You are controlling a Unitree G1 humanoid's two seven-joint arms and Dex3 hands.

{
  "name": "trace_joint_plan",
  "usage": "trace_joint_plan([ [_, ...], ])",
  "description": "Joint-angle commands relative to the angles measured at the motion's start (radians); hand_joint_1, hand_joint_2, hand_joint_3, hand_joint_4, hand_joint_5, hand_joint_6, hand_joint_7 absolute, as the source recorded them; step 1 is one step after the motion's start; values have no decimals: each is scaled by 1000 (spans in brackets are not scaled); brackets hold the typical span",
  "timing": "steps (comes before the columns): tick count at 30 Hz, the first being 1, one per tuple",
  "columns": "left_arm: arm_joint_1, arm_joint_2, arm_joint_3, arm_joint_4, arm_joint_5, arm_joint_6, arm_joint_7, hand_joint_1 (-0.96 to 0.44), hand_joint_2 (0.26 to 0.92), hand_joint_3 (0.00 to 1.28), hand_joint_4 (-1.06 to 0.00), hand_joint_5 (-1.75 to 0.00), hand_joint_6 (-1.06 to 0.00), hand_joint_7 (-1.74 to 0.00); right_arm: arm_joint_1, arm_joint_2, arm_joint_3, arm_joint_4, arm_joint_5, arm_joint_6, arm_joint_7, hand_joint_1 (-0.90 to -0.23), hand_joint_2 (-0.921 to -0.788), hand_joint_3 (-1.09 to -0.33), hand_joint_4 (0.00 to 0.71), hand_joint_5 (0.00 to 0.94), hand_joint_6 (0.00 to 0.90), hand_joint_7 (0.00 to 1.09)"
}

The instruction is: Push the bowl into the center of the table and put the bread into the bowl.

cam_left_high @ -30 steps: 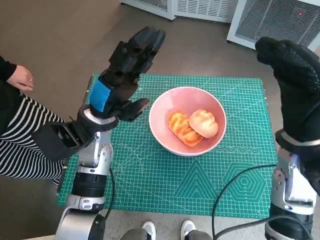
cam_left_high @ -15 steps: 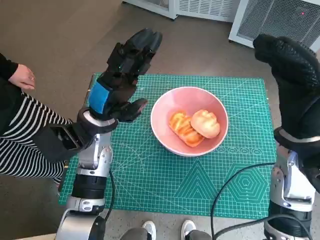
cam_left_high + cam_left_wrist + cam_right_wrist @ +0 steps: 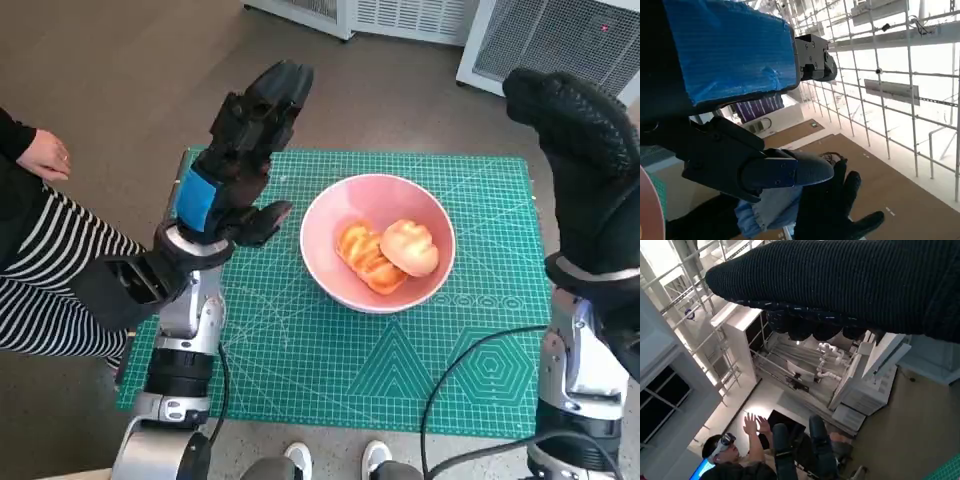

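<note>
Both bread pieces (image 3: 387, 254) sit in the pink bowl (image 3: 350, 205) mid-tabletop; left hand (image 3: 240, 160) fingers apart and empty, right hand (image 3: 580, 140) fingers' spread unclear: lift straight clear.

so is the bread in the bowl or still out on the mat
In. Both pieces of bread lie inside the pink bowl, with neither hand touching them.

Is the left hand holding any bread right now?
No. In the head view the left hand is raised with nothing in it, and the bread lies in the pink bowl.
</note>
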State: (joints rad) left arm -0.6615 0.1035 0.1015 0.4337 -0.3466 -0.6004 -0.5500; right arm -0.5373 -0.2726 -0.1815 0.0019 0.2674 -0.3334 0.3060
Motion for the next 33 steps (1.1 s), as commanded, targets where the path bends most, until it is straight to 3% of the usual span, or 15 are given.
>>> trace_joint_plan([
  [1,-17,-2,6,20,9,-21,-3,-751,921,396,-31,-7,1,-363,-2,-7,9,18,-22,2,4,-689,-921,-655,173,3,109,442],
  [33,-20,25,4,6,10,-9,-13,-750,921,402,-27,-3,1,-332,2,-1,17,41,-10,-12,10,-701,-921,-649,166,0,96,439],
])
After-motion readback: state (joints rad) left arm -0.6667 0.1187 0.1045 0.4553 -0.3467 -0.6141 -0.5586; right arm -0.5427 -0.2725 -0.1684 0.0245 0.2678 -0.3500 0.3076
